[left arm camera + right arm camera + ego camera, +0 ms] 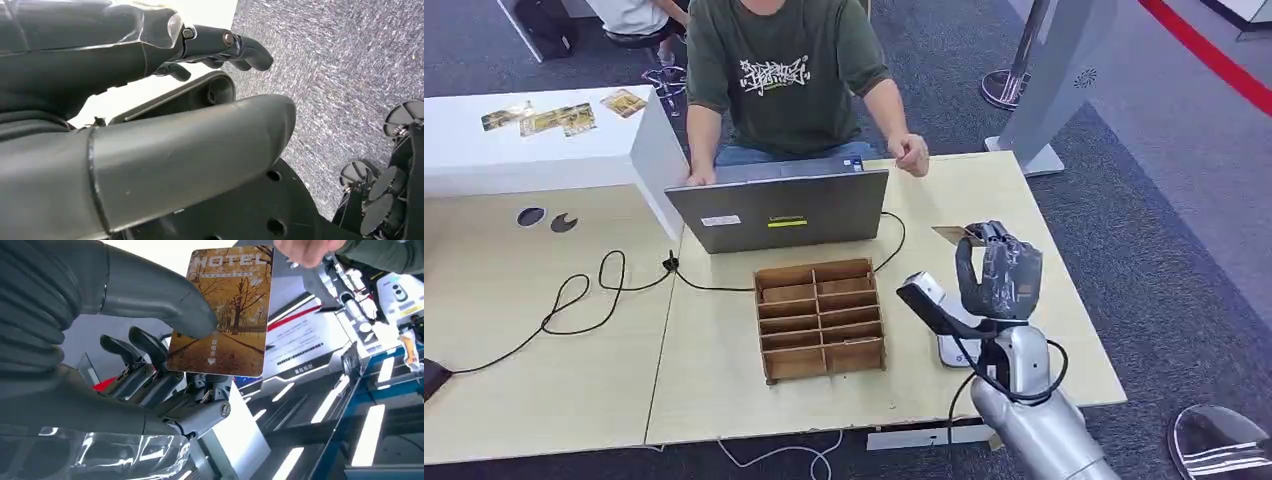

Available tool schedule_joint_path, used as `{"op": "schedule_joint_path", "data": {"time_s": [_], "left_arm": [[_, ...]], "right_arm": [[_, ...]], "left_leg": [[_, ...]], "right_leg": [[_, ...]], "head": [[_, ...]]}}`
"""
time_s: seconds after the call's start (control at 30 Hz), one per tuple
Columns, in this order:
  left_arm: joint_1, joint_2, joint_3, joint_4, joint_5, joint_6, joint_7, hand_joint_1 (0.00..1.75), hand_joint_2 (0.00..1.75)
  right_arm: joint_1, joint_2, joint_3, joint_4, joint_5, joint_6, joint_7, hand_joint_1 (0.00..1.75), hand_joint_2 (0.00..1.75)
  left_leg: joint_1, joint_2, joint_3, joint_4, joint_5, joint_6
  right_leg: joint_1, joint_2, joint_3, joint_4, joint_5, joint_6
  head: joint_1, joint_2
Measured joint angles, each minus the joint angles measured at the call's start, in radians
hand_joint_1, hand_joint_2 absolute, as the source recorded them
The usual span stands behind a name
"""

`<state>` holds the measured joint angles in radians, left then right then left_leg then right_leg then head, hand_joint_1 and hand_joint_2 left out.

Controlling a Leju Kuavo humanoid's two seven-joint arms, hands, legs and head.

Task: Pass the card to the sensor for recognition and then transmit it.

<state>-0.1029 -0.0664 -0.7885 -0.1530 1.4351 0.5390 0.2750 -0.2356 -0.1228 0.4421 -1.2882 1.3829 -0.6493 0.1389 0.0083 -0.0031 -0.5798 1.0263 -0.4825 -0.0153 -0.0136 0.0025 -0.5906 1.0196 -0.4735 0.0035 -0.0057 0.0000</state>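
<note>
A: While the right hand (996, 272) is holding the card (948, 235) up over the worktop (724, 380), where is the card sitting exactly?

B: It is being pinched between the thumb and the darker fingers (150, 367), as the right wrist view is showing; the card (225, 310) is carrying an autumn picture and the word HOTEL. In the head view it is poking out of the hand toward ten o'clock, above the worktop's three o'clock side.

A: Why is it being held flat and raised like that?

B: I am judging that it is being offered to the person now that the sensor, the pale device on the worktop beneath the wrist at about seven o'clock from the hand, has read it. The card is looking apart from the sensor, so the recognition step is likely done already.

A: And the left hand (165, 150)?

B: It is hanging over grey carpet in its own wrist view. Its fingers are looking loosely extended with nothing in them, though I am not fully sure.

A: What else is lying around?

B: A wooden divider box (819, 318) is standing at the worktop's centre, a laptop (779, 208) at twelve o'clock from it, and a person (784, 75) is sitting behind that, one hand (911, 155) resting near the card, probably placed to receive it.
</note>
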Motion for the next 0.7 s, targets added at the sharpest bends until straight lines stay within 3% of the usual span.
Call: {"op": "schedule_joint_path", "data": {"time_s": [0.13, 0.27, 0.7], "left_arm": [[0.000, 0.000, 0.000, 0.000, -0.002, 0.000, 0.000, 0.00, 0.00], [-0.001, -0.001, 0.000, 0.000, -0.009, 0.001, 0.000, 0.00, 0.00], [-0.004, -0.002, 0.000, 0.000, -0.018, 0.001, 0.000, 0.00, 0.00]], "right_arm": [[-0.006, 0.013, -0.001, 0.002, 0.036, 0.000, 0.006, 1.75, 1.75], [-0.040, 0.035, -0.002, 0.007, 0.172, 0.000, 0.030, 1.75, 1.75], [-0.125, 0.077, 0.008, 0.069, 0.188, 0.000, 0.051, 1.75, 1.75]], "left_leg": [[0.000, 0.000, 0.000, 0.000, 0.000, 0.000], [0.000, 0.000, 0.000, 0.000, 0.000, 0.000], [0.000, 0.000, 0.000, 0.000, 0.000, 0.000]], "right_leg": [[0.000, 0.000, 0.000, 0.000, 0.000, 0.000], [0.000, 0.000, 0.000, 0.000, 0.000, 0.000], [0.000, 0.000, 0.000, 0.000, 0.000, 0.000]], "head": [[0.000, 0.000], [0.000, 0.000], [0.000, 0.000]]}}
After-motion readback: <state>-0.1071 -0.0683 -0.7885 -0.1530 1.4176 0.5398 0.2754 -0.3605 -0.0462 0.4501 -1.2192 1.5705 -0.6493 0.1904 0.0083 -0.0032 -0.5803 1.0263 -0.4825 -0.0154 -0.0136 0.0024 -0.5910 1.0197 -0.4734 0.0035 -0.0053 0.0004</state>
